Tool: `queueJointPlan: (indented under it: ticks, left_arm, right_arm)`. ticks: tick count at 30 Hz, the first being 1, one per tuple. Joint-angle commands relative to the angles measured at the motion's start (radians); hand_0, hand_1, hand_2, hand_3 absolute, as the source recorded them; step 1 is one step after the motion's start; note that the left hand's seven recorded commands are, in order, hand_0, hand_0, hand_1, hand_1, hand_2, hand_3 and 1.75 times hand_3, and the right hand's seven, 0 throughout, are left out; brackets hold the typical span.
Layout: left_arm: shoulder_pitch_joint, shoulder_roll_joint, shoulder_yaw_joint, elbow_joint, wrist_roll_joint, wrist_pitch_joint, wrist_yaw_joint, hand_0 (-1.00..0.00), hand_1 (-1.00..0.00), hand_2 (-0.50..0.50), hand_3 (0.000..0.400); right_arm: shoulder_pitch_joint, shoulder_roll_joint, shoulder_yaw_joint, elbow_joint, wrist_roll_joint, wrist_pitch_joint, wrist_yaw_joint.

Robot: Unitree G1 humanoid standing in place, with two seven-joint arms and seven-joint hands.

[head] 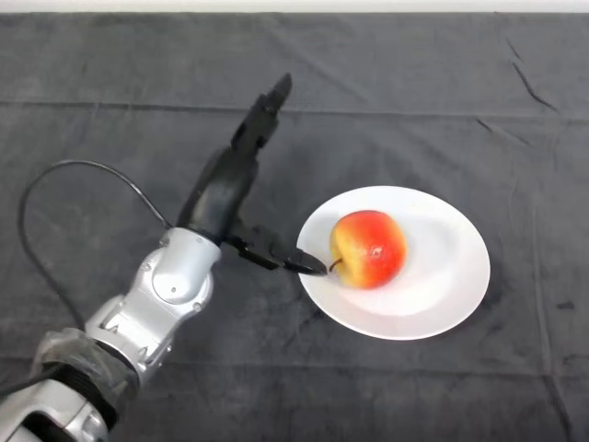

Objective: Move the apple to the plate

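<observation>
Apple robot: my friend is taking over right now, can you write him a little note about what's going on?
Left hand: open, holding nothing. Fingers stretched out away from the plate; thumb tip at the plate's left rim, beside the apple.
Apple: sitting on the white plate, left of its middle.
Done: apple is on the plate.
Left: just pull the hand away without bumping the apple.

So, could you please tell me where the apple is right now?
In the head view, the apple sits on the white plate, right of centre on the dark cloth, with the left hand open just to its left.
</observation>
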Motion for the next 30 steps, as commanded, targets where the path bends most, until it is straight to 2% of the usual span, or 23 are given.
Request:
queueJointPlan:
  ticks: [1, 18, 30]
  left_arm:
    - [0.032, 0.056, 0.031, -0.05, 0.021, -0.024, 0.012, 0.0, 0.0, 0.0, 0.0]
    - [0.175, 0.172, 0.223, -0.232, 0.037, -0.033, 0.053, 0.0, 0.0, 0.0, 0.0]
    - [0.316, 0.229, 0.381, -0.333, 0.022, -0.066, 0.088, 0.0, 0.0, 0.0, 0.0]
  right_arm:
    - [-0.012, -0.024, -0.0105, 0.013, -0.0083, 0.001, 0.0038]
    - [-0.011, -0.022, -0.0101, 0.009, -0.0091, 0.0, 0.002]
    - [-0.01, -0.02, -0.0098, 0.005, -0.0094, 0.0, 0.0001]
